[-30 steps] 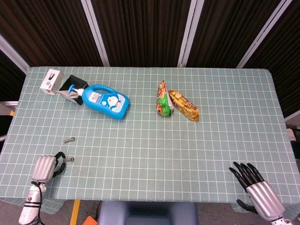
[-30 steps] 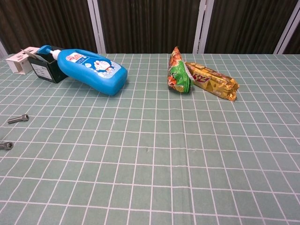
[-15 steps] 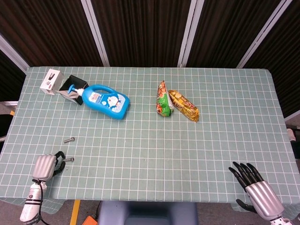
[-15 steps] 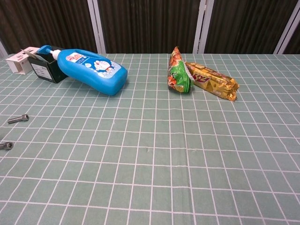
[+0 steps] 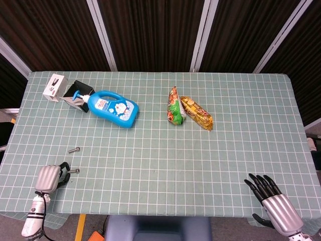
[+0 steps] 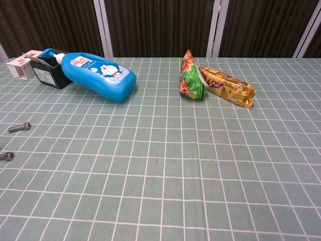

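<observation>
Head and chest views of the table [image 5: 160,150], read left to right. The left hand [image 5: 49,178] sits at the near left corner with its fingers curled in; their tips lie right beside a small bolt [image 5: 74,171], but the head view does not show whether they pinch it or merely touch it, so its grip cannot be told. The chest view shows that bolt [image 6: 6,156] lying flat on the cloth, which suggests it is not yet lifted. A second bolt [image 5: 74,149] lies apart, a little farther back. At the far left stand a white box [image 5: 54,86] and a black box [image 5: 77,91], with a blue bottle [image 5: 111,108] lying on its side, its pump end resting on the black box. Near the centre lie a green packet [image 5: 175,106] and a gold packet [image 5: 196,112], touching. The right hand [image 5: 273,201] rests at the near right corner, fingers spread and holding nothing. Judged from this layout, the work on the bolts is at its beginning: both remain on the table.
</observation>
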